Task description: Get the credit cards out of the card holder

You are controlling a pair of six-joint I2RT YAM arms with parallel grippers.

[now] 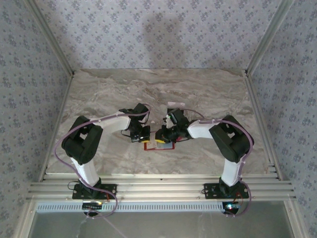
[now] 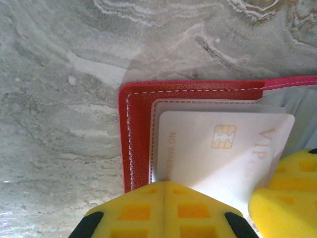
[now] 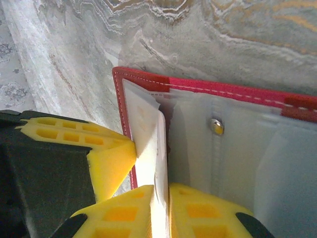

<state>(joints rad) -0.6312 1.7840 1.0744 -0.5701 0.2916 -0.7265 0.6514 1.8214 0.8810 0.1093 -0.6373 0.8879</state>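
1. The card holder (image 1: pixel 159 146) is lying open and flat near the middle of the marble table (image 1: pixel 99 99), between the two wrists. The left wrist view is showing its red stitched left border (image 2: pixel 136 144) lying against the stone.
2. Inside that left border, a pale pocket (image 2: pixel 198 102) is holding a white credit card (image 2: pixel 208 153) with a gold chip and faint "VIP" lettering. Most of the card's face is showing, with its far edge lying just under the pocket's rim. A second pale layer is peeking out behind its right corner, and I cannot tell whether that is another card.
3. Further right, the right wrist view is showing the holder's inner side (image 3: pixel 237 89) carrying pale, glossy sleeves (image 3: pixel 247 158) and a small metal snap (image 3: pixel 216 126) on the seam.
4. The left arm is rising from its base, folding at a high elbow and reaching rightward and down to the holder's left end.
5. The left gripper (image 2: pixel 166 191) is pointing down with its yellow fingers pressed together, their tips lying partway along the holder's left side, over the card's left edge. I cannot tell whether anything is pinched between them.
6. The right gripper (image 3: pixel 159 198) is straddling the credit card (image 3: pixel 148 148), which is running edge-on between its two yellow pads; the jaws are not yet clamping on it.
7. The right arm is mirroring the left, with its elbow raised and its forearm reaching leftward to the holder.
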